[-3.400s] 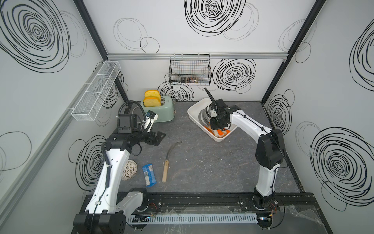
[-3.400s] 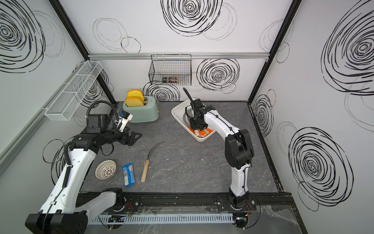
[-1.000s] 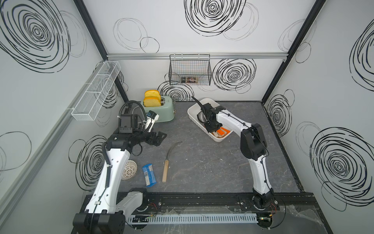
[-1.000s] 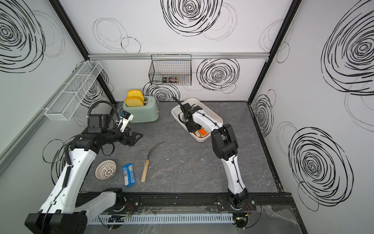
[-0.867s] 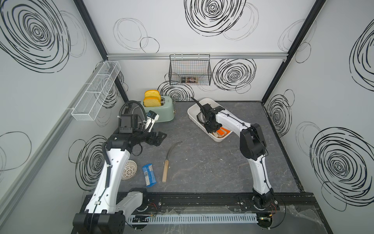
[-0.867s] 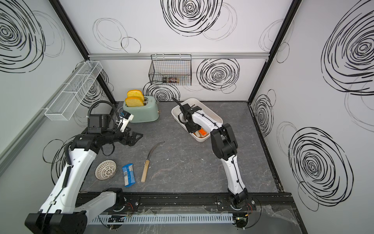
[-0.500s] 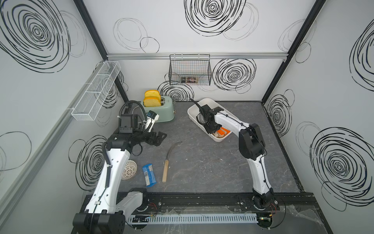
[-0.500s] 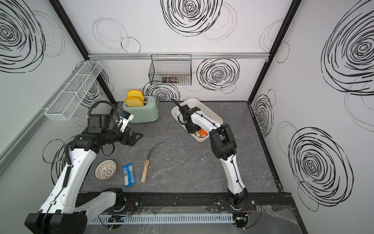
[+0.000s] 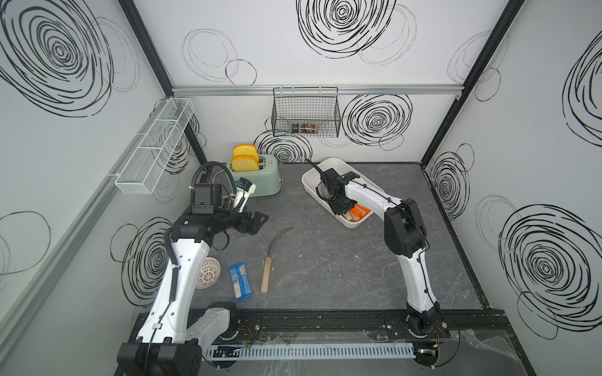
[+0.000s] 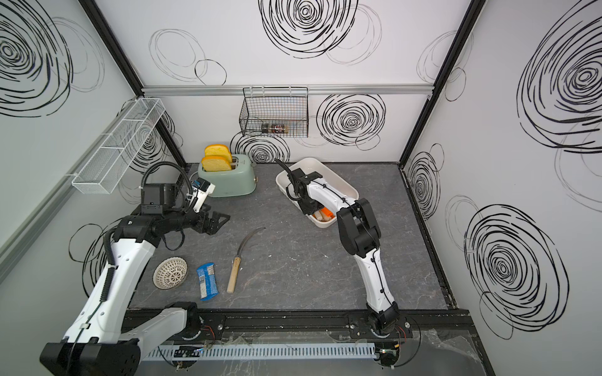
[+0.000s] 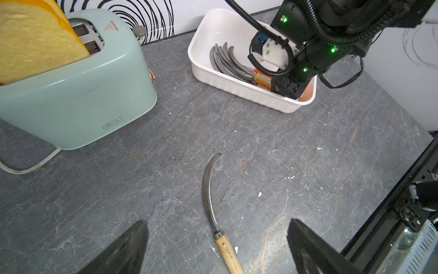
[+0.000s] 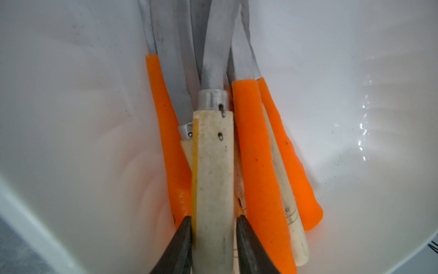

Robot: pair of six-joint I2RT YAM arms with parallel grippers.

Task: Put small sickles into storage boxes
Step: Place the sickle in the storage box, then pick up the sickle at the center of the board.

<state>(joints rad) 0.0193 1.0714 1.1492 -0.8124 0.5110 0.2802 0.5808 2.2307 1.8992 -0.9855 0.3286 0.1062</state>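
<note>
Right wrist view: pale-handled sickle point(image 12: 213, 170) closely between both fingers point(image 12: 176, 249)

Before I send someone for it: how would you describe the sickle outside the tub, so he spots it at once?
From the green toaster at the back, come forward across the grey table. The wooden-handled sickle lies beside a blue packet. Unlike the other sickles, it is alone on the table, outside the white tub.
</note>
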